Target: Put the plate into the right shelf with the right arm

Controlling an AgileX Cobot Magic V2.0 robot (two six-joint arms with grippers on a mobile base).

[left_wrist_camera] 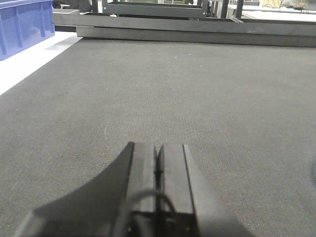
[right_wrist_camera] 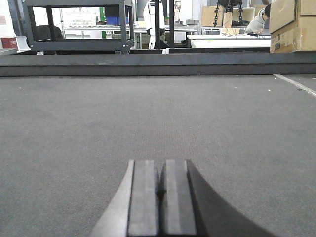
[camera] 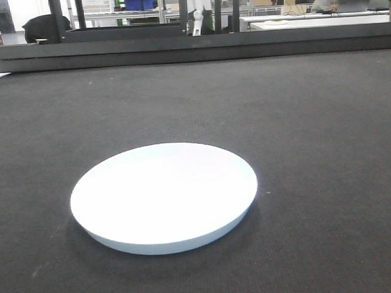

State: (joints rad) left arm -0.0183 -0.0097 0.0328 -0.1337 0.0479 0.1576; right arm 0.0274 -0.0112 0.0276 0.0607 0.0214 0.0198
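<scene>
Plate (camera: 164,196) — white, glossy, round — is recorded lying flat on the dark grey worktop (camera: 324,115), seen by the front camera only. Right gripper (right_wrist_camera: 162,168): jaws are pressed together with nothing pinched, held low over the worktop. Left gripper (left_wrist_camera: 158,153): jaws are likewise pressed together, low over the same surface. A blue bin (left_wrist_camera: 22,27) is noted at far left, beyond the mat's edge. The plate's place relative to either pair of jaws cannot be told — only that it is gripped by neither.
</scene>
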